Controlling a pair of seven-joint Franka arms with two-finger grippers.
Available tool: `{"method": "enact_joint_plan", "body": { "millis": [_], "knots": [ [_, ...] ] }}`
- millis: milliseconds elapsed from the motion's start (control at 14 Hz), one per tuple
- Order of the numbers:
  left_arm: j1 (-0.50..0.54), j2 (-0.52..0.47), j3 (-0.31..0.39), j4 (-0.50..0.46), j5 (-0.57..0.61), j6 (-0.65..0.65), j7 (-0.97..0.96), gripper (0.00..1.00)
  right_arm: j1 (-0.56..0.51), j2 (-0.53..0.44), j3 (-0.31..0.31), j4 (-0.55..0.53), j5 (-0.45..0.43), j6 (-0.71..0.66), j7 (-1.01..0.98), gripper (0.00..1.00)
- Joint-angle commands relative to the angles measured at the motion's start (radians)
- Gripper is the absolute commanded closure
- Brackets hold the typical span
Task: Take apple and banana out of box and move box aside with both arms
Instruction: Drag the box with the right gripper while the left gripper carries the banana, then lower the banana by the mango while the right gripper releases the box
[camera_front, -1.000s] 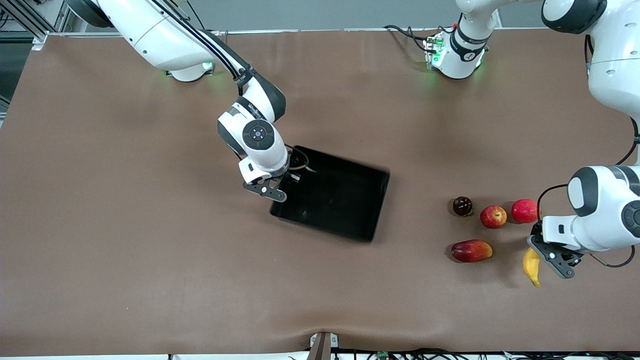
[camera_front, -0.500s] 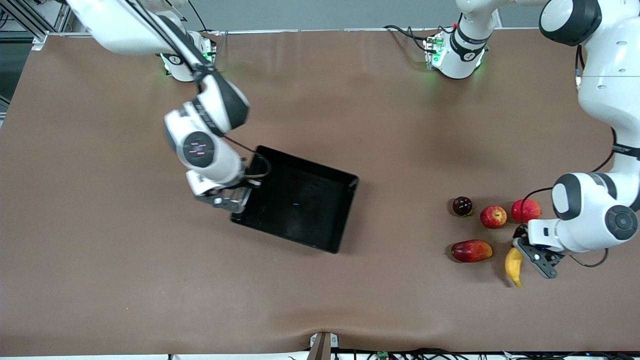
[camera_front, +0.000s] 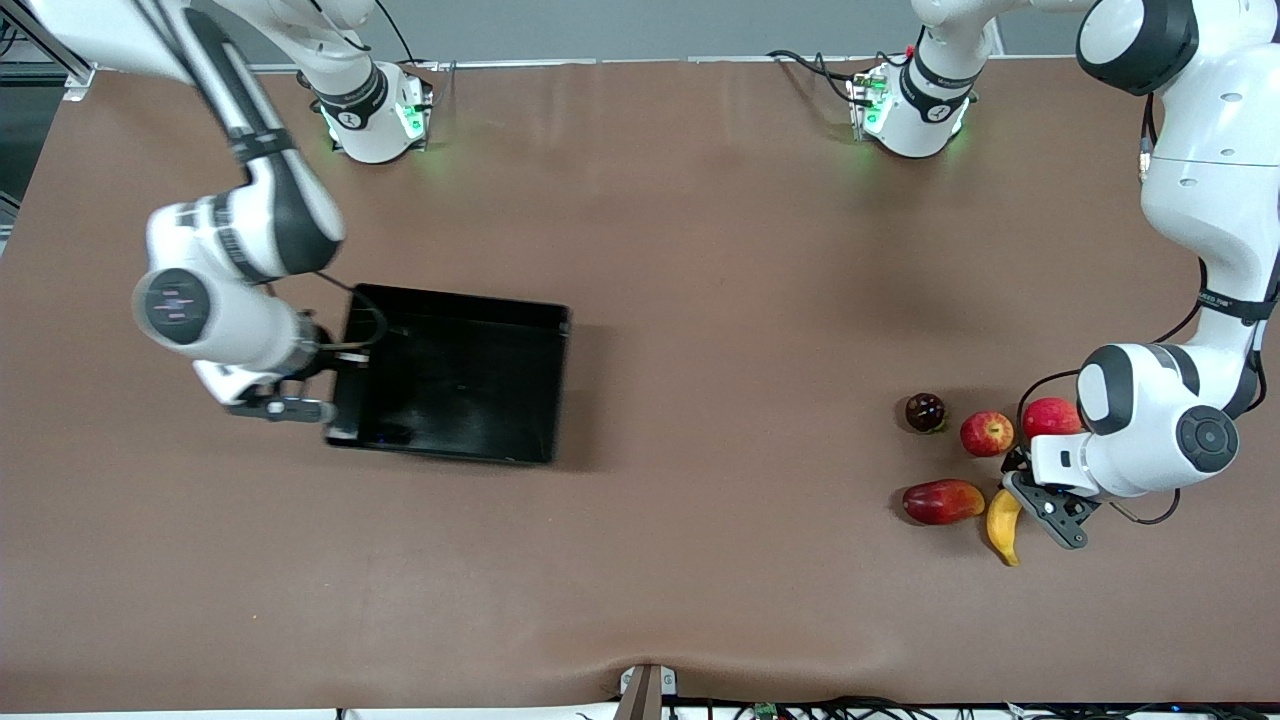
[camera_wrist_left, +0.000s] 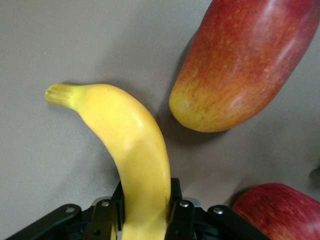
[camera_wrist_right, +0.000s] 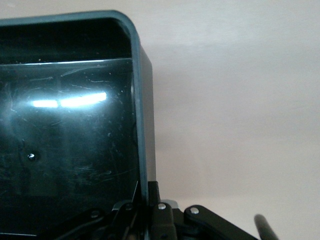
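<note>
Front view checked first. Right end effector (camera_front: 300, 400) closed on the wall of the black tray (camera_front: 450, 375), at the edge toward the right arm's end of the tabletop (camera_front: 700, 250). Right wrist view confirms: fingers (camera_wrist_right: 152, 200) pinched on the tray rim (camera_wrist_right: 142, 130), one inside the wall, one outside. Tray interior bare, glossy, scuffed.

Left end effector (camera_front: 1030, 505) clamped on the banana (camera_front: 1002, 527), low over the tabletop at the left arm's end. Left wrist view confirms: banana (camera_wrist_left: 132, 155) seated between both fingers (camera_wrist_left: 182, 220), stem end pointing away from the end effector. Contact between banana and tabletop not determinable.

Mango (camera_front: 942, 501) lying just beside the held banana, apart from it, toward the tray. In the left wrist view, mango (camera_wrist_left: 245, 65) near the banana's middle, a narrow gap between. Streaked red apple (camera_front: 987, 433) on the tabletop near the left end effector, between a dark round fruit (camera_front: 925, 411) and a plain red fruit (camera_front: 1048, 419). Tray well apart from all the fruit.
</note>
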Motion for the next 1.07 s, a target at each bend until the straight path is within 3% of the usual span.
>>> {"method": "enact_joint_plan", "body": {
  "millis": [0,143,429,571,857,929,1000],
  "knots": [
    [0.006,-0.02,-0.003,-0.024,-0.003,0.018,0.014,0.98,-0.159,-0.039,0.022,-0.049,0.031,0.018,-0.207,1.0],
    [0.005,-0.02,0.001,-0.019,0.001,0.018,0.017,0.99,-0.224,-0.036,0.01,-0.057,0.031,0.024,-0.297,1.0],
    [0.008,-0.02,0.003,-0.014,0.055,0.018,0.037,1.0,-0.235,-0.008,-0.094,-0.107,0.028,0.136,-0.352,1.0],
    [0.009,-0.02,0.003,-0.01,0.07,0.018,0.039,0.98,-0.235,-0.004,-0.132,-0.177,0.028,0.283,-0.384,1.0],
    [0.009,-0.016,0.003,0.002,0.069,0.018,0.037,0.93,-0.238,0.053,-0.182,-0.177,0.028,0.352,-0.428,1.0],
    [0.006,-0.016,0.003,0.012,0.071,0.018,0.037,0.87,-0.238,0.059,-0.183,-0.174,0.028,0.353,-0.432,1.0],
    [0.006,-0.01,0.003,0.015,0.064,0.018,0.031,0.41,-0.238,0.059,-0.185,-0.171,0.028,0.347,-0.459,0.43]
  ]
}}
